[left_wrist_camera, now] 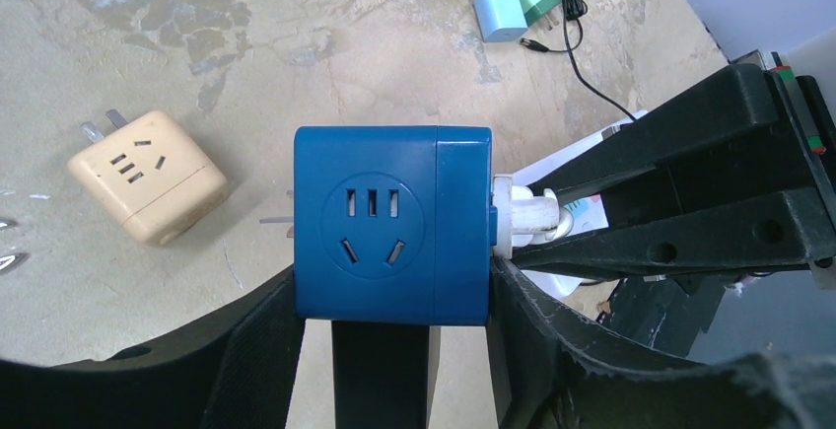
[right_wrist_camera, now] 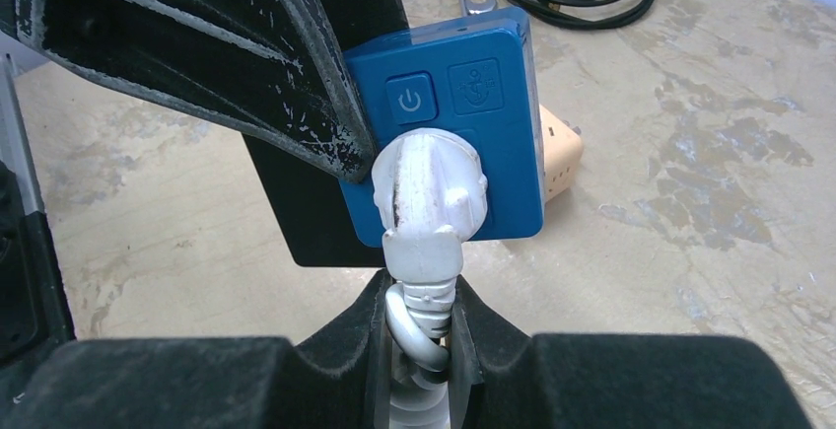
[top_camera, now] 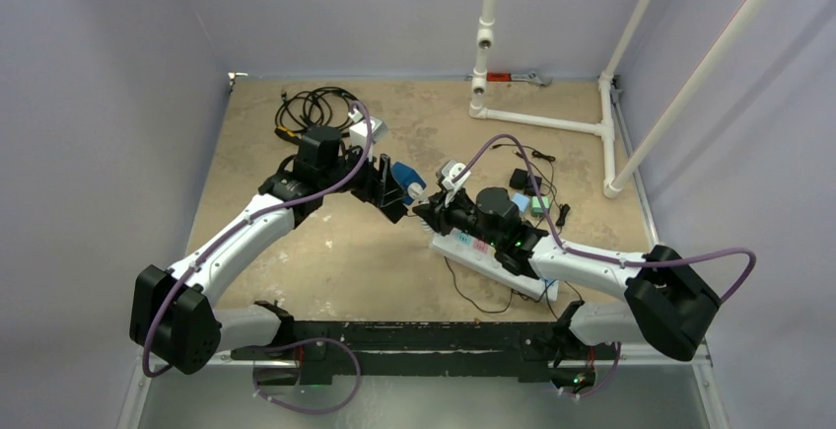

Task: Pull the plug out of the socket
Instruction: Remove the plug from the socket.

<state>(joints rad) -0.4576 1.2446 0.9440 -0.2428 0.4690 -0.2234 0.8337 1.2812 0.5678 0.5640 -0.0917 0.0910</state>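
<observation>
A blue cube socket (left_wrist_camera: 392,224) hangs above the table, with my left gripper (left_wrist_camera: 394,303) shut on its two sides. A white plug (left_wrist_camera: 527,214) sits in the cube's right face, beside the power button. From the top the socket (top_camera: 402,174) is a blue spot between the two arms. My right gripper (right_wrist_camera: 426,313) is shut on the white plug (right_wrist_camera: 429,187) at its ribbed collar, where the cord loops between the pads. The plug body lies flush against the blue socket (right_wrist_camera: 473,84). A black finger (right_wrist_camera: 296,84) of the left gripper covers the socket's left side.
A beige adapter (left_wrist_camera: 148,178) lies on the table left of the cube. Under the right arm is a white power strip (top_camera: 488,256), with small chargers (left_wrist_camera: 503,10) and black cords behind it. Coiled black cable (top_camera: 311,108) and a white pipe frame (top_camera: 542,118) stand at the back.
</observation>
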